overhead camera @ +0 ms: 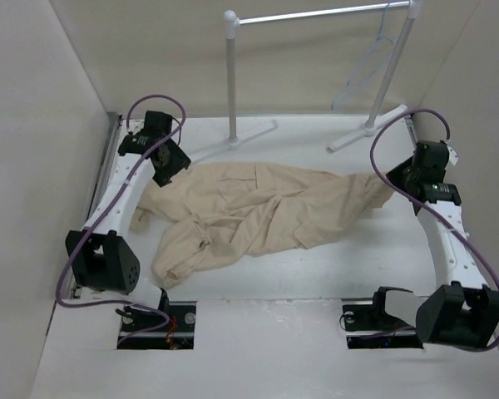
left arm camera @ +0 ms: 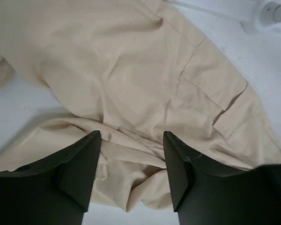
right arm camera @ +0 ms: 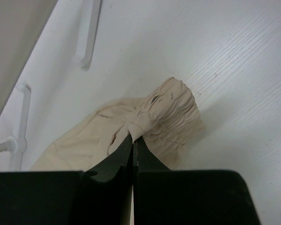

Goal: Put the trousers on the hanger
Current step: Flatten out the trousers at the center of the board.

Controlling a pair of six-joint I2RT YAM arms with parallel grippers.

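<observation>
The beige trousers (overhead camera: 258, 212) lie crumpled across the middle of the white table, one end bunched near the front left. My left gripper (overhead camera: 168, 162) hangs over their far left end. In the left wrist view it (left arm camera: 131, 136) is open, with folds of the trousers (left arm camera: 131, 70) below and between its fingers (left arm camera: 82, 164), not pinched. My right gripper (overhead camera: 399, 179) is at the right end, and in the right wrist view it (right arm camera: 133, 137) is shut on a fold by the gathered elastic edge of the trousers (right arm camera: 171, 112). The thin pale hanger (overhead camera: 381, 33) hangs by its hook from the rack's bar, far right.
A white tubular rack (overhead camera: 231, 75) with a metal bar stands at the back of the table, its feet spreading forward near the cloth. One foot (left arm camera: 271, 11) shows in the left wrist view. Walls close in on the left, right and back.
</observation>
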